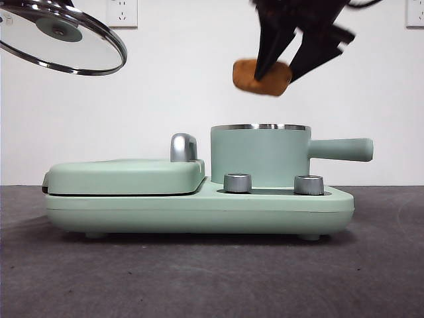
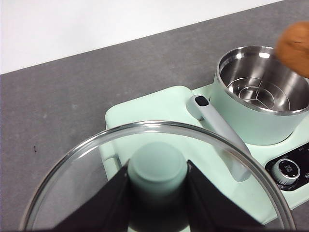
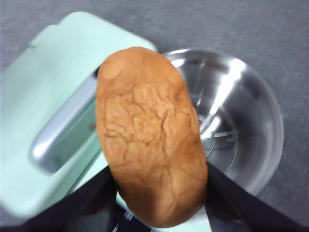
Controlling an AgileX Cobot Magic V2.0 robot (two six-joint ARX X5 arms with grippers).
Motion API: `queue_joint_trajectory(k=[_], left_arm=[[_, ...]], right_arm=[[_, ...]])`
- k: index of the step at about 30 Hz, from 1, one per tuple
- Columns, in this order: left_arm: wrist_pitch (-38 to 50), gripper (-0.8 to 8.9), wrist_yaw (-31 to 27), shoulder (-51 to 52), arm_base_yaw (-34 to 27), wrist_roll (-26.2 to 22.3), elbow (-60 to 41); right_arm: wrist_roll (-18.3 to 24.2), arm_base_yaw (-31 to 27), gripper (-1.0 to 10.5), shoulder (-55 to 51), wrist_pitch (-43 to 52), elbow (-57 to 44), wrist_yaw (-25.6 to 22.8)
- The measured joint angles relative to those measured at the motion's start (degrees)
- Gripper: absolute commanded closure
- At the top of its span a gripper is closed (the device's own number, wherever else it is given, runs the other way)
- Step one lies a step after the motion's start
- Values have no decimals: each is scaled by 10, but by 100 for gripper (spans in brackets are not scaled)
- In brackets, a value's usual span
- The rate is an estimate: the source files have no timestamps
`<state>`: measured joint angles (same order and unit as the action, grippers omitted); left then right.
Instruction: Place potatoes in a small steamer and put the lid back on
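I worked in what looked like a test room, not a lived-in kitchen. A mint green cooking appliance (image 1: 199, 205) sat alone on a dark grey felt-like tabletop (image 1: 212, 278), which met a bare white wall (image 1: 185, 86). Two white wall sockets (image 1: 122, 12) showed high on that wall. I saw no cupboards, sink or stove around it.
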<state>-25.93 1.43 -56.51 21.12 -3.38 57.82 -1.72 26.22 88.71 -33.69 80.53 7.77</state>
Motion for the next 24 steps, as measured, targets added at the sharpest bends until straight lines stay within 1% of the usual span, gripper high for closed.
queue_joint_trajectory(k=[5, 11, 16, 17, 20, 24], left_arm=[[0, 799, 0, 0, 0, 0, 0], [0, 799, 0, 0, 0, 0, 0], [0, 799, 0, 0, 0, 0, 0], [0, 799, 0, 0, 0, 0, 0], [0, 799, 0, 0, 0, 0, 0], [0, 799, 0, 0, 0, 0, 0]], right_arm=[[4, -20, 740, 85, -14, 59, 16], [4, -27, 740, 155, -25, 83, 16], [7, -27, 739, 172, -33, 83, 14], [11, -27, 729, 172, -34, 84, 14], [19, -27, 624, 172, -34, 84, 14], [20, -27, 615, 170, -44, 93, 14]])
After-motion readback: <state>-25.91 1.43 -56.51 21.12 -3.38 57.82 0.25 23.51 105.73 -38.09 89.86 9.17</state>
